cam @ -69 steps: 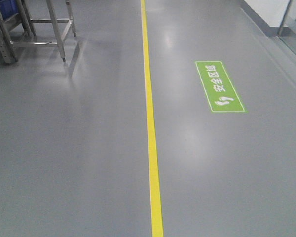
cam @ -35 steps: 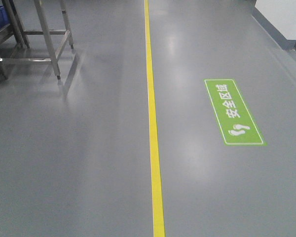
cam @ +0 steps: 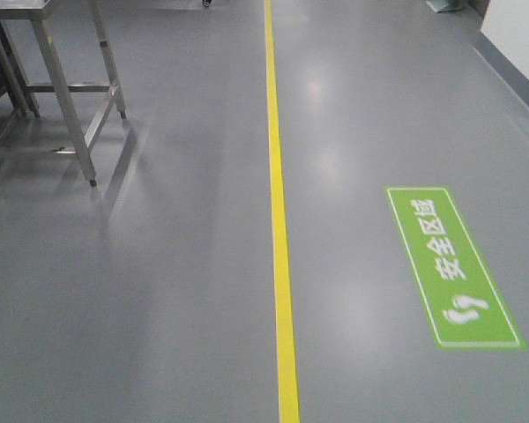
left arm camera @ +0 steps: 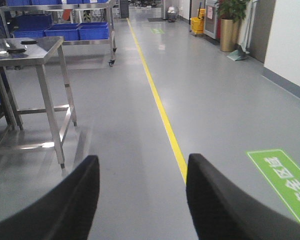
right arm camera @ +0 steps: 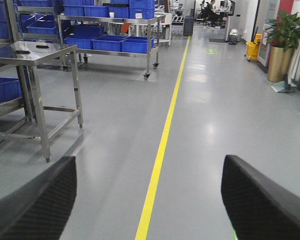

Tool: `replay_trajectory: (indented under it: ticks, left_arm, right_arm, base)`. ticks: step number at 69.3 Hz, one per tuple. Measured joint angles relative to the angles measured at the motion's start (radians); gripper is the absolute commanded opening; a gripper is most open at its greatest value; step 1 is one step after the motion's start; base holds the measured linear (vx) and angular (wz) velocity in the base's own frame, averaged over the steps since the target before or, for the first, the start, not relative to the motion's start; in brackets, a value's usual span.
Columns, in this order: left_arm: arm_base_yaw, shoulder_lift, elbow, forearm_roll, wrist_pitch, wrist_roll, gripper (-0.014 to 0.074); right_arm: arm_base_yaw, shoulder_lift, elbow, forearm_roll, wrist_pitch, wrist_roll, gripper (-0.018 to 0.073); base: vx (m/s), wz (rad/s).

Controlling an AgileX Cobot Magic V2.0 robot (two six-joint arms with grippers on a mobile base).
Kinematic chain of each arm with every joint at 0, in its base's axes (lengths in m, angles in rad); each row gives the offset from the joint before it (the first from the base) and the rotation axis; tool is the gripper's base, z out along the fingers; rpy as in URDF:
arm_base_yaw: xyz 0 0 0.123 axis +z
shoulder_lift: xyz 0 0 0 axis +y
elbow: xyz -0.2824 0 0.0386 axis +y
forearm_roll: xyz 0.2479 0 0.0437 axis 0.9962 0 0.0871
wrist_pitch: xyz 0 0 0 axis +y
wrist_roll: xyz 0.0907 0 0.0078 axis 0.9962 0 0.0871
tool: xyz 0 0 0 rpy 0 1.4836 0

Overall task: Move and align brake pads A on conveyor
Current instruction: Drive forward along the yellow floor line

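Your left jaws stand wide apart, and between their black fingers point(left arm camera: 65, 205) you see only the grey floor point(left arm camera: 115, 130). Your right jaws are also apart, again with nothing held between the fingers point(right arm camera: 35, 200). A yellow line point(left arm camera: 160, 107) runs along the floor away from both arms, and a green floor sign point(left arm camera: 285, 177) lies to the right of it. At the left stands a steel worktop point(left arm camera: 42, 50) on thin legs, with blue bins point(right arm camera: 110, 42) on racks behind it. A few small dark things point(right arm camera: 41, 46) lie on the worktop, too small to say if they are the brake pads A.
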Motion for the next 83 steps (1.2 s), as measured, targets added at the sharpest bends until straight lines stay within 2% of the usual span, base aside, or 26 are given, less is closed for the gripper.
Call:
replay_trajectory:
  ticks: [83]
  left_arm:
    - [0.000,0.000,0.000,0.000,-0.003,0.000,0.0388]
  right_arm:
    - [0.000,0.000,0.000,0.000,0.000,0.000,0.0563]
  base:
    - [0.78,-0.04]
